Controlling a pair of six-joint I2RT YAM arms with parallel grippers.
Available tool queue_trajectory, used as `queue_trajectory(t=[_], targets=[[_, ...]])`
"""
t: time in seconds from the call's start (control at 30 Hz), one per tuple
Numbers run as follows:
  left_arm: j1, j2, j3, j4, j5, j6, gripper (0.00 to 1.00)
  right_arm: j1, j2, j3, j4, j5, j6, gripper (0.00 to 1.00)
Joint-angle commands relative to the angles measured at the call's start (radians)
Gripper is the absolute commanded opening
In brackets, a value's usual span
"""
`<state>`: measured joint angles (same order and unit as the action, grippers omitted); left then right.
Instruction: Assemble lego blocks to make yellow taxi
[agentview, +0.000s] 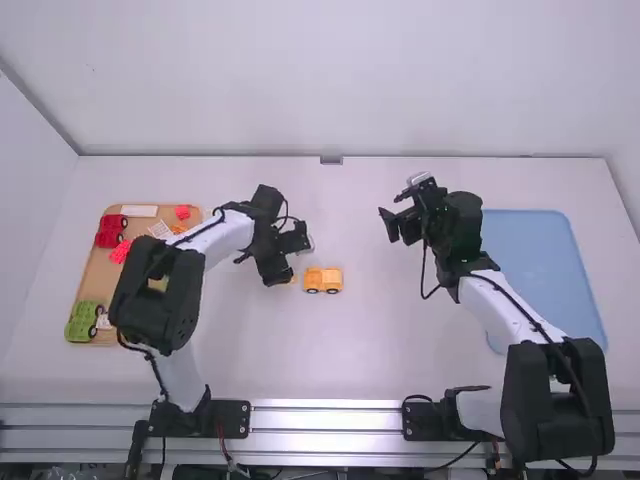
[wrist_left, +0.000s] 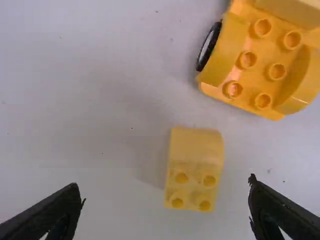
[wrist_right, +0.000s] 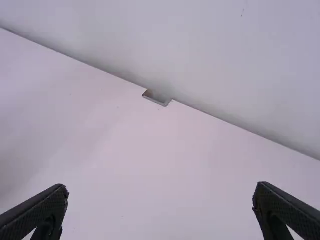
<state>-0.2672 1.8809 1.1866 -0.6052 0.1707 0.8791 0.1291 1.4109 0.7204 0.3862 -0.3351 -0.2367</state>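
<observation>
Well, left claw (wrist_left: 166, 186) apart, empty; right claw (wrist_right: 160, 187) apart | small yellow block (wrist_left: 195, 150) on tabletop (wrist_left: 75, 110), lined up with left's gap | likely light, stiff, slick; pinch by the long sides | wheeled yellow base (wrist_left: 255, 75) near, probably rigid

Bright, diffuse light is cast over the table (agentview: 350, 360) and wall (agentview: 330, 90); its source cannot be made out. Beyond the left jaws, the table is crossed by a broad, soft-edged shadow, and one side of the small yellow block (wrist_left: 194, 170) between them is edged by a darker patch. Near the right jaws, faint shading is spread ahead of one jaw. Glare is thrown off the metal rail (agentview: 325, 405) behind both pairs of jaws.
</observation>
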Motion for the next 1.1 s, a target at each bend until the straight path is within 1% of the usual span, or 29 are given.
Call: queue_trajectory(t=[0.0, 0.13, 0.2, 0.3, 0.33, 0.37, 0.5, 0.73, 0.8, 0.97, 1.03, 1.07], targets=[[-0.008, 0.046, -0.003, -0.014, -0.005, -0.015, 0.86, 0.007, -0.011, -0.002, 0.004, -0.009, 0.004, 0.99], [-0.008, 0.071, -0.003, -0.006, -0.006, -0.018, 0.84, 0.007, -0.011, -0.002, 0.003, -0.008, -0.006, 0.99], [-0.016, 0.075, -0.003, 0.0, -0.004, -0.028, 0.8, 0.007, -0.011, -0.002, 0.003, -0.008, -0.007, 0.99], [-0.011, 0.075, -0.003, -0.004, -0.003, -0.037, 0.78, 0.007, -0.011, -0.002, 0.003, -0.008, -0.006, 0.99], [-0.016, 0.079, -0.003, -0.004, 0.014, -0.037, 0.75, 0.008, -0.011, -0.002, 0.003, -0.009, -0.007, 0.98], [-0.018, 0.08, -0.003, -0.004, 0.021, -0.036, 0.74, 0.007, -0.011, -0.002, 0.003, -0.008, -0.007, 0.99], [-0.024, 0.097, -0.003, 0.005, 0.023, -0.05, 0.63, 0.009, -0.011, -0.002, 0.003, -0.008, -0.007, 0.99], [-0.041, 0.102, -0.003, -0.01, 0.019, -0.082, 0.61, -0.006, -0.011, -0.002, 0.002, -0.009, -0.007, 0.98], [-0.042, 0.102, -0.005, -0.01, 0.019, -0.082, 0.58, -0.006, -0.011, -0.002, -0.001, -0.009, -0.007, 0.99], [-0.039, 0.102, -0.04, 0.045, -0.013, -0.135, 0.54, -0.007, -0.011, -0.002, -0.005, -0.009, -0.007, 0.99], [-0.047, 0.102, -0.066, 0.075, -0.062, -0.171, 0.5, -0.005, -0.011, -0.002, -0.005, -0.009, -0.007, 0.98], [-0.047, 0.102, -0.074, 0.086, -0.084, -0.194, 0.45, -0.002, -0.011, -0.002, -0.005, -0.008, -0.007, 0.99]])
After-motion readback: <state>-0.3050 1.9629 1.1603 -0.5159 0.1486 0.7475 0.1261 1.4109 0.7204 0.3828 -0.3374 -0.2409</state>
